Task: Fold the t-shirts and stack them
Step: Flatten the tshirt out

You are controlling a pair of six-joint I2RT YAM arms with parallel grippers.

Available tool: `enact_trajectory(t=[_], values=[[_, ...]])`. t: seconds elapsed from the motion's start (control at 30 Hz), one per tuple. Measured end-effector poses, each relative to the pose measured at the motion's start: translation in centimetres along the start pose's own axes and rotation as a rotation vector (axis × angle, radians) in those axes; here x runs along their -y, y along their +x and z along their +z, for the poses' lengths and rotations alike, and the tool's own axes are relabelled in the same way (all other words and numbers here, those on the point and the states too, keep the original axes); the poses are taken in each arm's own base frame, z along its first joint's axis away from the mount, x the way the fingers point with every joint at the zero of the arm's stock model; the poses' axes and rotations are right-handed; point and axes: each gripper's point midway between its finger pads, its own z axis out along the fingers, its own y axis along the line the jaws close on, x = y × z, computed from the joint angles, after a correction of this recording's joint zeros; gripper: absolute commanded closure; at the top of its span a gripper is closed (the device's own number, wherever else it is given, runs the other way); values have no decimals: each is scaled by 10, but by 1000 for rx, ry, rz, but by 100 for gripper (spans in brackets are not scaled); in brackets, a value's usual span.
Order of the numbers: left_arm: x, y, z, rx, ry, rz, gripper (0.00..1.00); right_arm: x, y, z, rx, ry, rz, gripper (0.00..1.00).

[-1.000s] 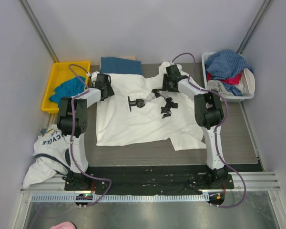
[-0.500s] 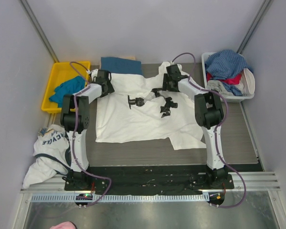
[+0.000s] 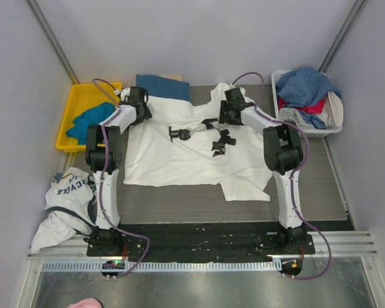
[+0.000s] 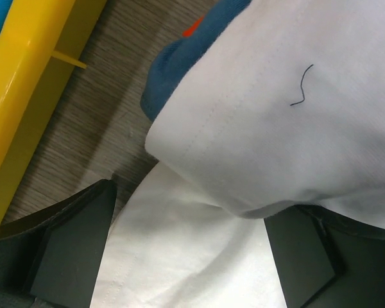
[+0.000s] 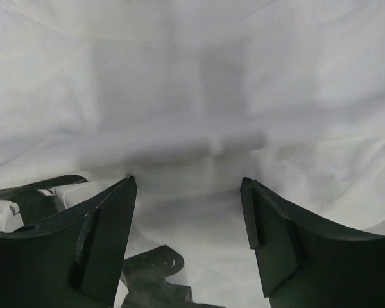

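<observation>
White t-shirt spread across desk, far edge overlapping dark blue t-shirt. Left gripper and right gripper both agape, hovering over white fabric.

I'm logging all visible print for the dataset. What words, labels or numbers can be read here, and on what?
Dark block letters on the crumpled white garment at the table's near left: too small to read.
Black marks on the large white t-shirt: shapes, not readable text.
Nothing else readable.
</observation>
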Motion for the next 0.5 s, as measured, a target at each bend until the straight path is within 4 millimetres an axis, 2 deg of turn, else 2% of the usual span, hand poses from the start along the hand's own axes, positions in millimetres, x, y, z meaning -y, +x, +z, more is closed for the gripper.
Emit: enact_trajectory(t=[0.13, 0.27, 0.33, 0.4, 0.5], values=[[-1, 0, -2, 1, 0, 6, 0, 3, 6, -11, -23, -5, -8, 25], [-13, 0, -18, 16, 8, 8, 0, 5, 1, -39, -20, -23, -5, 25], [-20, -9, -38, 44, 27, -11, 0, 6, -12, -64, 14, -39, 5, 25], [-24, -28, -64, 94, 61, -45, 0, 8, -30, -97, 69, -58, 21, 25], [-28, -64, -119, 206, 145, -117, 0, 16, -55, -152, 172, -76, 70, 25]])
